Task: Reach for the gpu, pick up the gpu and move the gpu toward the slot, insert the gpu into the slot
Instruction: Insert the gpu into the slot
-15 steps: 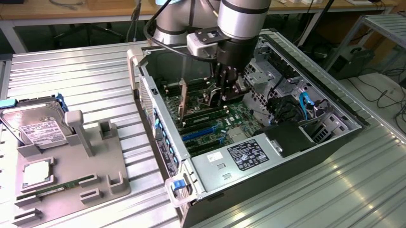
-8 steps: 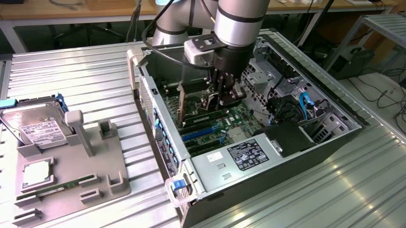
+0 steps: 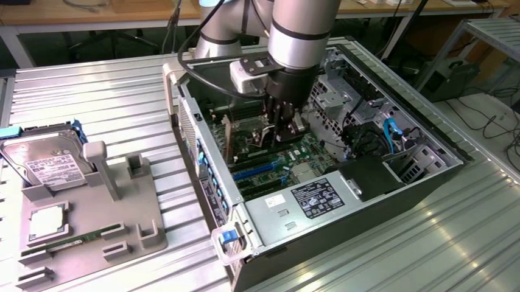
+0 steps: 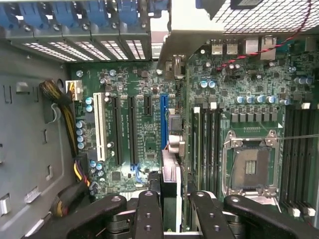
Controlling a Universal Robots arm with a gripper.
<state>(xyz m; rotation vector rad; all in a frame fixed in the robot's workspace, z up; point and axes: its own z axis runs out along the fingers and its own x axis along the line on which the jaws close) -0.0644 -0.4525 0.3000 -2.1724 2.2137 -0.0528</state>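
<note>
Ribbed metal tabletop (image 3: 97,91) carries an open computer case (image 3: 422,182) lying on its side, with wooden benches behind it. On the exterior view's left sits a grey holder tray (image 3: 122,231) with a silver hard drive (image 3: 49,161) bearing a white label, a square processor chip (image 3: 47,220) and a thin green memory stick (image 3: 73,241).

Inside the case, the arm reaches down over the motherboard (image 3: 293,161), and the gripper (image 3: 281,131) is clamped on the gpu (image 3: 262,134), which stands on edge between its black fingers (image 3: 286,118). In the wrist view the gripper (image 4: 170,206) has its jaws closed against the card's two faces, and the gpu (image 4: 171,172) runs edge-on away from the camera toward the case's rear slot covers. Its lower edge lies to the right of the blue expansion slot (image 4: 164,119), parallel to it; the card is not seated in it. Beside that slot lie two black slots and a white slot (image 4: 98,124). On the other side of the card sits the empty processor socket (image 4: 251,167) with memory slots flanking it. A blue cable (image 3: 393,134) hangs near the drive bay.
</note>
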